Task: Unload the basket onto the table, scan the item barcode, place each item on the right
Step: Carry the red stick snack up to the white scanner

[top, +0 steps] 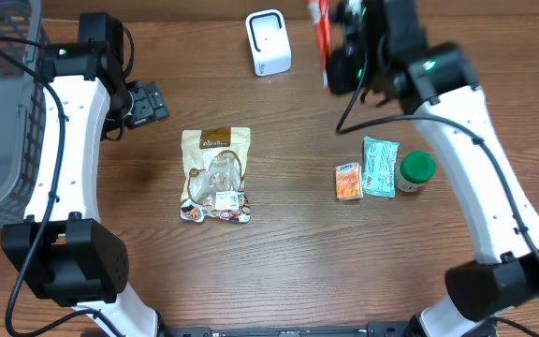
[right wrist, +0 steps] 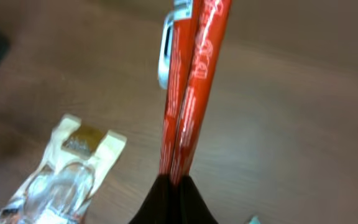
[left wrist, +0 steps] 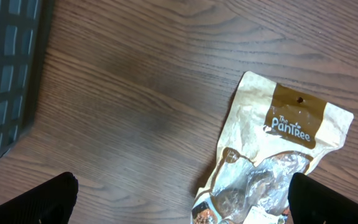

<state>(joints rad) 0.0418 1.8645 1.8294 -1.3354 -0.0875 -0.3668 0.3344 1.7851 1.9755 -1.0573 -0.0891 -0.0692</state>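
Near the scanner [top: 269, 42], right claw [right wrist: 174, 184] pinching red packet [right wrist: 194, 81]

On the cream pouch [left wrist: 278, 155] below my left wrist, the brown band [left wrist: 300, 118] carries white words: "The PanTree". The red packet [right wrist: 188, 93] at my right wrist has white letters, too blurred to read, and the print on the orange pack [top: 348, 182] and the teal packet [top: 380, 167] is too small.
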